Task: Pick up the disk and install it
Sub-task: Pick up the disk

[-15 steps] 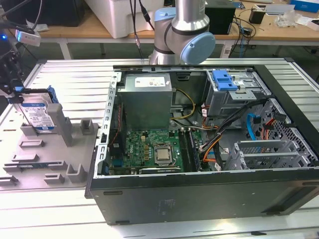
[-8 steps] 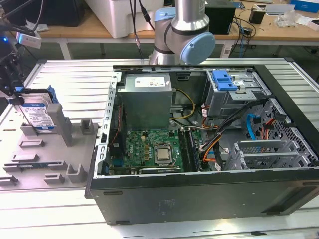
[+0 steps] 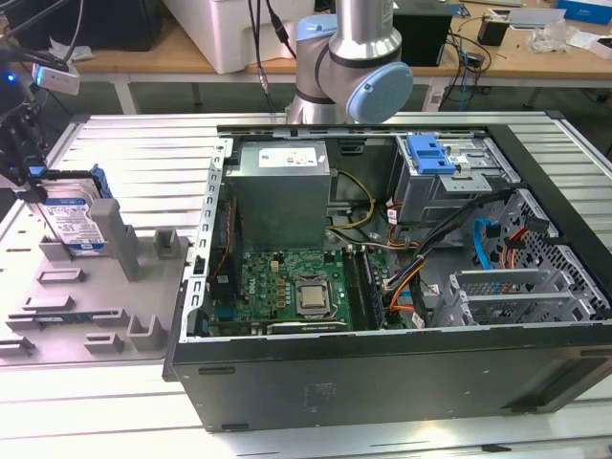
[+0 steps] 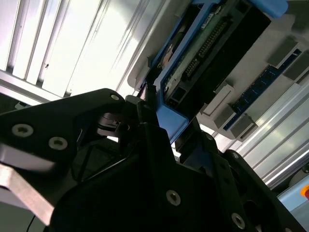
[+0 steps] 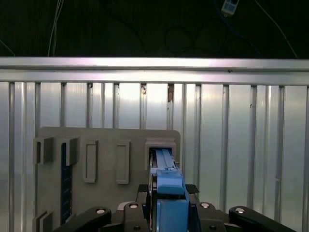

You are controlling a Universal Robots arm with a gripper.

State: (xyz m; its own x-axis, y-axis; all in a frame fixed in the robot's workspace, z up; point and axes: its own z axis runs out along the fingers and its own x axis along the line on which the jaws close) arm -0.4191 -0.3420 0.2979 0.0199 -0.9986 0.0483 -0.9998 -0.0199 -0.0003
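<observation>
In the exterior view the disk (image 3: 75, 220) is seen standing on edge in a slot of the grey fixture plate (image 3: 96, 308). It is at that view's left, well apart from the open computer case (image 3: 382, 382). Its labelled face is turned toward the camera, and its blue rail is traced along the top and one side.

The gripper (image 3: 34, 184) is set on the disk's upper corner. Its dark body is cut off by the frame edge, so little of its form can be made out there. In both wrist views the blue rail is found between the two black fingers (image 5: 191, 189), which are pressed against its sides (no gap is visible, so the disk is taken as clamped).

In the second wrist view the disk's (image 4: 203, 43) circuit-board face is shown, partly masked by the housing of the gripper (image 4: 163, 121). In the first wrist view the far end of the disk (image 5: 164, 162) is sunk in the fixture's slot, and whether it rests on the slot floor cannot be told.

Inside the case, a blue-handled drive cage (image 3: 449, 177) is half screened by cables.
</observation>
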